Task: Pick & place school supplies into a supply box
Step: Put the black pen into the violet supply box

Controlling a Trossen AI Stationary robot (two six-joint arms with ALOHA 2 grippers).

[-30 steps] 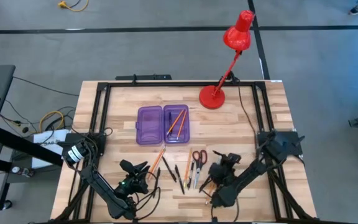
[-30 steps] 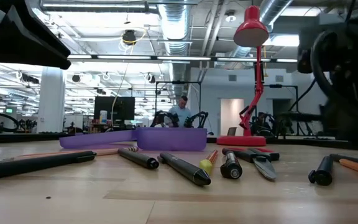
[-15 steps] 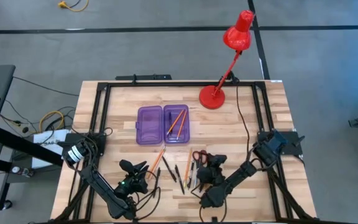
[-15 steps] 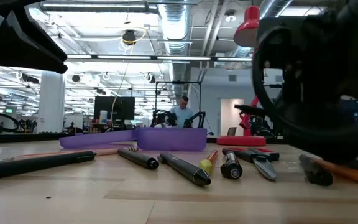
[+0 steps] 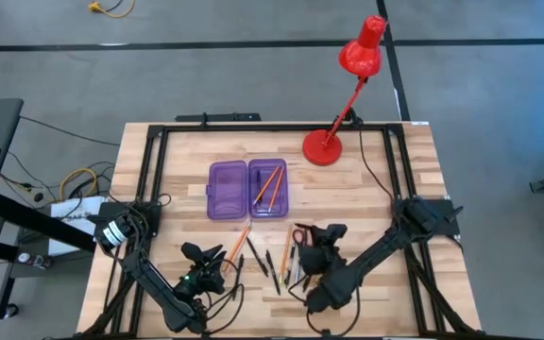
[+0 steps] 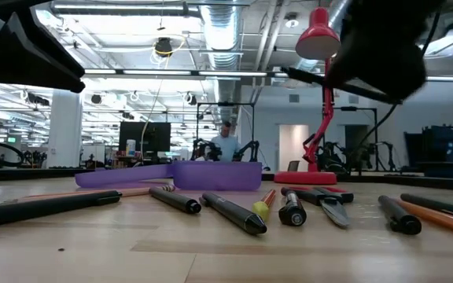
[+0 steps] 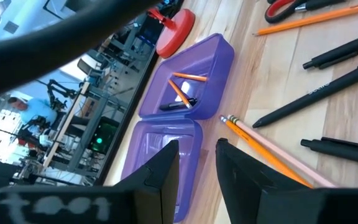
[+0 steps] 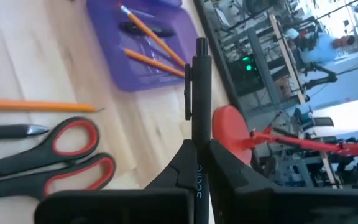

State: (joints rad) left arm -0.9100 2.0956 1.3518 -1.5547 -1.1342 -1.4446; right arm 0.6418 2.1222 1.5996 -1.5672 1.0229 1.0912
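Note:
The open purple supply box (image 5: 247, 189) lies flat at mid-table; its right half holds orange pencils and a dark pen (image 8: 151, 43). Loose pens (image 5: 267, 260), an orange pencil (image 5: 239, 241) and the red-handled scissors (image 8: 55, 155) lie on the wood nearer the near edge. My right gripper (image 5: 312, 247) hovers just right of the scissors, shut on a black pen (image 8: 199, 81). My left gripper (image 5: 206, 253) waits open at the near left, touching nothing; the box (image 7: 185, 87) shows beyond its fingers. My right gripper pinches the black pen between its two fingers (image 8: 225, 165), on the printed part of the barrel (image 8: 199, 163). The pen lies along the fingers, and its clip end (image 8: 191, 81) sticks out past the fingertips toward the box. It is lifted clear of the table.
The red desk lamp stands with its round base (image 5: 322, 148) right of the box at the far side. A black frame rail (image 5: 253, 127) runs around the table. More pens and a pencil (image 6: 415, 214) lie under the right arm. A person (image 6: 226, 137) sits far behind the table.
My right gripper has moved toward the table's left, dipped low beside the scissors and pens, then risen again; it now carries the black pen above the table. The left arm and the box have kept still.

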